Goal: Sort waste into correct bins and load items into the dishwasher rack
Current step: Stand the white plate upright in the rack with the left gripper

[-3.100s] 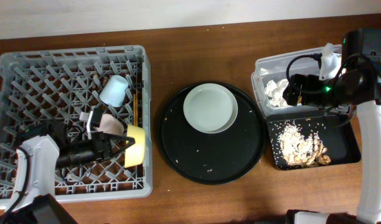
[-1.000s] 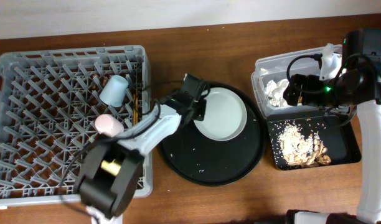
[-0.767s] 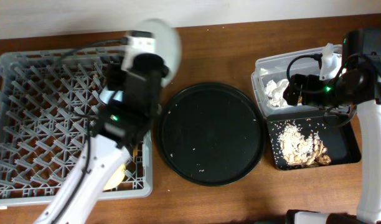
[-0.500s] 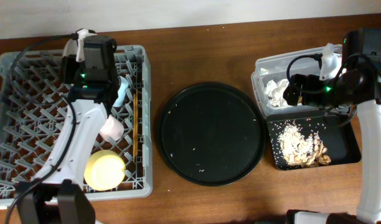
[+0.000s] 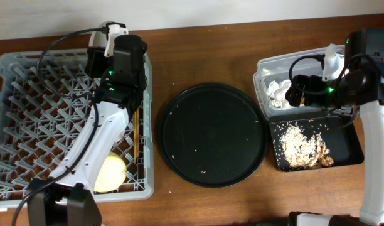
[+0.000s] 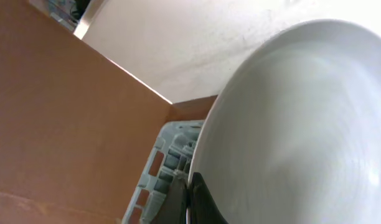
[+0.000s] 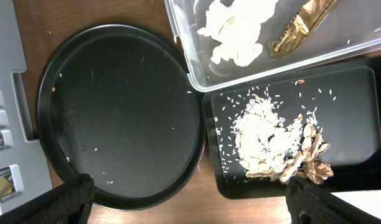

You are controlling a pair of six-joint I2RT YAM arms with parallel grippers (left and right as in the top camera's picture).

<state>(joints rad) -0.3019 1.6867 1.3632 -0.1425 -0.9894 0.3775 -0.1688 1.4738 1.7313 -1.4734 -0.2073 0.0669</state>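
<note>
My left gripper (image 6: 189, 200) is shut on the rim of the pale plate (image 6: 290, 124) and holds it on edge over the far right part of the grey rack (image 5: 29, 94). In the overhead view the left wrist (image 5: 120, 59) hides the plate. The yellow bowl (image 5: 110, 172) and the chopsticks (image 5: 137, 129) lie in the rack. The blue and pink cups are hidden under the arm. My right gripper (image 7: 190, 208) is open and empty above the clear tub (image 5: 292, 66), which holds the tissue (image 7: 237, 28) and the gold wrapper (image 7: 302, 22). Food scraps (image 7: 271, 140) lie in the black tray (image 5: 350, 154).
The large round black tray (image 5: 211, 135) sits between the rack and the bins, bare except for a few crumbs. The rack's edge also shows in the left wrist view (image 6: 162, 171). A wall runs along the table's far edge.
My left arm has lifted the plate off the round black tray and carried it over the rack, then shifted right along the far side. The right arm has not moved.
</note>
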